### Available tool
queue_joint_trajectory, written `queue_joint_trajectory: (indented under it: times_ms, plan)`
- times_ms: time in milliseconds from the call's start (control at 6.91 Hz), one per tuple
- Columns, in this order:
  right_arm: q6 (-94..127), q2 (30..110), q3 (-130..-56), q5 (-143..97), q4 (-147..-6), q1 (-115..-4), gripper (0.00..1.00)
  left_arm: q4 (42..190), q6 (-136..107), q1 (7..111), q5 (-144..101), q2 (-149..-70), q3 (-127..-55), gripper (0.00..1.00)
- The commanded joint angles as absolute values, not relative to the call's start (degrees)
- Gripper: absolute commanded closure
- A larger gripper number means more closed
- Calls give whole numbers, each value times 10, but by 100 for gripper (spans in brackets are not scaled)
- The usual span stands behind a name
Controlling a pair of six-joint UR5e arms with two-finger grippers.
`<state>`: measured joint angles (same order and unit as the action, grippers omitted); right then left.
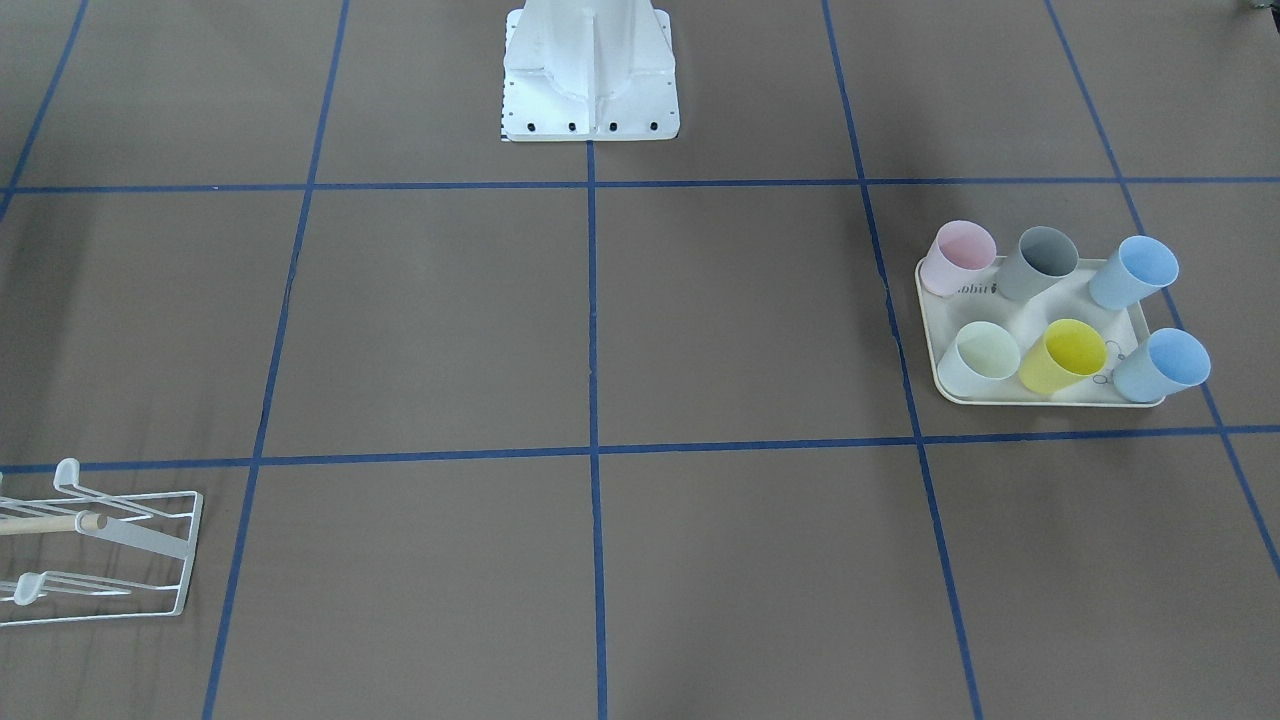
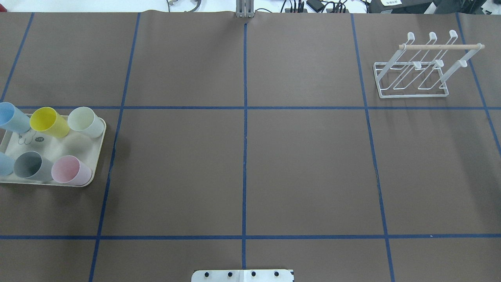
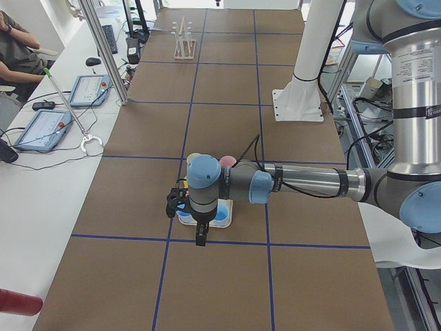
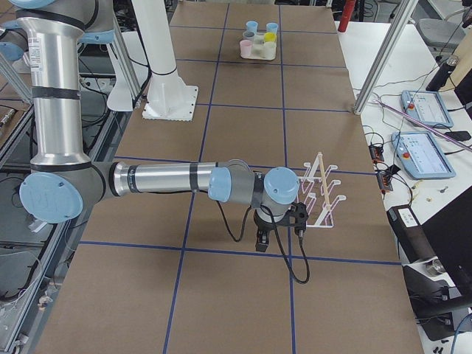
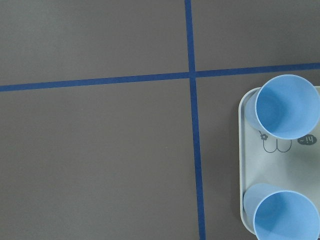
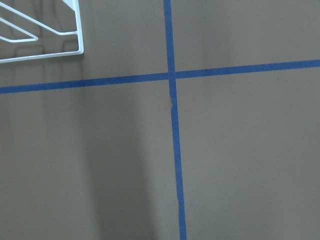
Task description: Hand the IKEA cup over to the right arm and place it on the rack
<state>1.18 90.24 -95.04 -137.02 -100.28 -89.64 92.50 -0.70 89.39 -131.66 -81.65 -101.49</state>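
Pastel cups stand mouths-up, crowded on the tray at 9 o'clock in the overhead view | rack at 2 o'clock | left fingers, right fingers: cannot tell if released or clenched | risk: your descent may clip a neighbouring cup, since they nearly touch

The tray is cream, rack white, cups pastel, table brown with blue lines.
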Motion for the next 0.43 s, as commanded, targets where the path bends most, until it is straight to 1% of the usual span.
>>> queue_joint_trajectory:
  times_ms: [0,145,290]
  plan:
    - [12,903,-963,-1372,-1003,-896,0,926,-4,894,-1321,-817,-1018,0]
    - [13,896,-968,-1390,-1002,-896,0,928,-4,895,-1322,-821,-1016,0]
    - [18,895,-997,-1406,-1002,-896,0,952,-6,895,-1321,-834,-1013,0]
